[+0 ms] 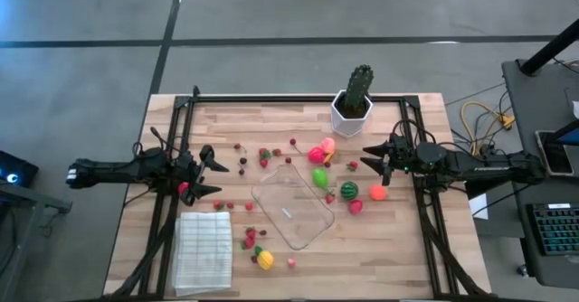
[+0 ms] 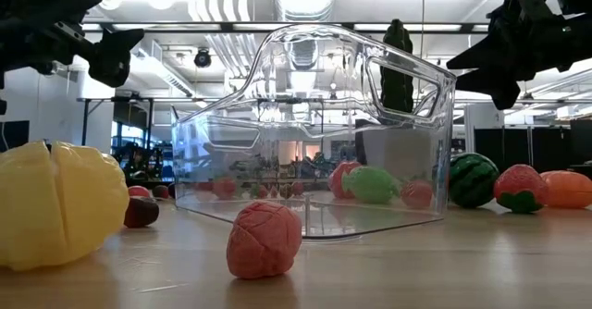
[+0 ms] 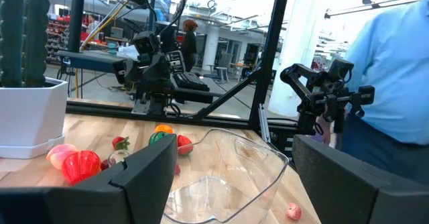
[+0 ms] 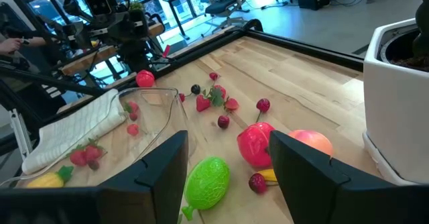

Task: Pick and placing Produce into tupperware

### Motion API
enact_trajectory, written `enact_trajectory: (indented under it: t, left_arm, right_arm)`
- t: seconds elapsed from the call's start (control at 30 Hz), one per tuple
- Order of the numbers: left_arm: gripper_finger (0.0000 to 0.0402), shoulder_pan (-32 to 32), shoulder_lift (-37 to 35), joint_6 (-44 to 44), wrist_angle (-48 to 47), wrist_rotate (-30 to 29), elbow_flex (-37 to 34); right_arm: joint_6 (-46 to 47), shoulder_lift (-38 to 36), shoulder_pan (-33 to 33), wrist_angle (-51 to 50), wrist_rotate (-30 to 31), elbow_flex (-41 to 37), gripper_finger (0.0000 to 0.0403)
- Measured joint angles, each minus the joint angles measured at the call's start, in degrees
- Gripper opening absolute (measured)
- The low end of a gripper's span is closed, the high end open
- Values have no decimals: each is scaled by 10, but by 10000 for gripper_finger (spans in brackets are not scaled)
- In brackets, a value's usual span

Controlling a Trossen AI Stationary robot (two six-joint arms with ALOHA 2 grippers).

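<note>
At the table's front edge, a white ribbed cloth (image 1: 203,250) lies folded at the left, with a yellow fruit (image 1: 264,260) and a small pink berry (image 1: 291,262) just to its right; in the low view the same yellow fruit (image 2: 57,205) and pink berry (image 2: 264,240) fill the foreground. A cluster of red strawberries (image 1: 249,239) sits between the cloth and the tupperware (image 1: 291,206), which rests empty at the table's centre, turned at an angle.

Level with the container, the left gripper (image 1: 210,174) hangs above the left side of the table with its fingers spread wide and nothing between them; a small pink-red fruit (image 1: 184,188) lies just beside it. On the right, the right gripper (image 1: 373,156) hovers with fingers likewise parted and empty, pointing toward the container.

Some of the produce lies between the container and the right gripper: a green fruit (image 1: 319,177), a striped melon ball (image 1: 348,191), an orange piece (image 1: 377,192) and a red strawberry (image 1: 355,206). A red-pink fruit (image 1: 317,155) and a peach-coloured one (image 1: 328,145) sit farther back, with small cherries (image 1: 242,162) scattered to their left.

At the far edge stands a cactus (image 1: 359,89) in a white pot (image 1: 349,116). A person in a blue shirt (image 3: 392,70) appears beyond the table in the left wrist view.
</note>
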Motion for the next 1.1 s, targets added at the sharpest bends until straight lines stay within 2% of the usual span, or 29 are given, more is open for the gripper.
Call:
enact_trajectory:
  t: [1.1]
  left_arm:
    - [281,0,0,0,0,0,0]
  right_arm:
    - [-11,0,0,12,2,0,201]
